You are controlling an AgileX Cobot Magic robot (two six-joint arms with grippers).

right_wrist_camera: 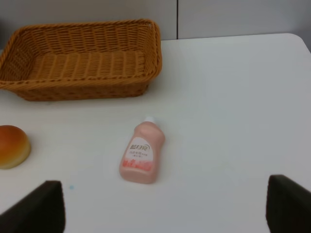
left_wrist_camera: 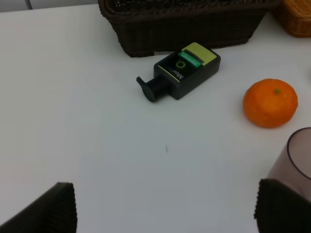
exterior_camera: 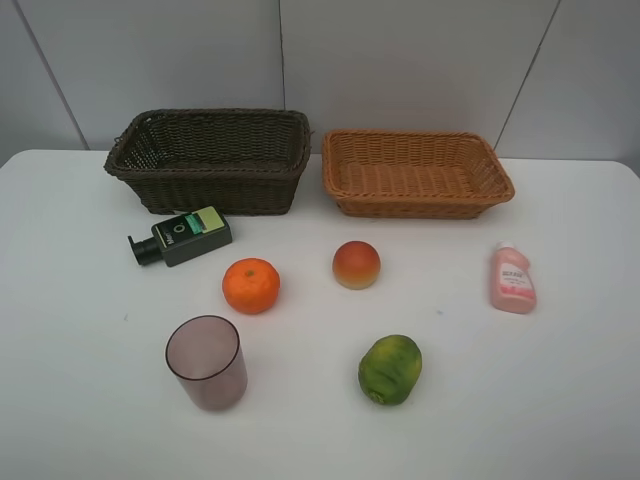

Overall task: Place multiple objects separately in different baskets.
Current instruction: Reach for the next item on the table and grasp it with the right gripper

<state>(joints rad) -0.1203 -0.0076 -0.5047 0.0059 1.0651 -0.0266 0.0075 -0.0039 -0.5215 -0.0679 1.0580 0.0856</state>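
Standing wide apart with nothing between them, the fingers (left_wrist_camera: 48, 208) of the left gripper (left_wrist_camera: 165, 213) hung over bare table (left_wrist_camera: 97, 145). The right gripper (right_wrist_camera: 165, 208) was likewise spread wide and empty.

Nearest the right gripper lay the small pink bottle (right_wrist_camera: 141, 154), flat on its side, cap toward the light orange-tan basket (right_wrist_camera: 82, 63). It looked like light, smooth plastic, probably slippery, so a grip across its wider body seemed safer than one at the neck. Beside it sat the red-yellow fruit (right_wrist_camera: 13, 145), round and likely to roll, so best pinched across its middle.

Ahead of the left gripper the dark green pump bottle (left_wrist_camera: 187, 73) lay on its side just in front of the dark brown basket (left_wrist_camera: 194, 29). Its boxy, stiff flanks offered flat faces, while the pump head looked a poor hold. The orange (left_wrist_camera: 270, 103) was firm with a slightly yielding skin. The mauve cup (left_wrist_camera: 296, 160) stood upright, thin-walled and probably light, so it could tip if nudged, and a grip on its rim or across the wall would suit. The green mottled fruit (exterior_camera: 390, 369) rested nearer the table's front edge, well apart from both baskets, which held nothing.
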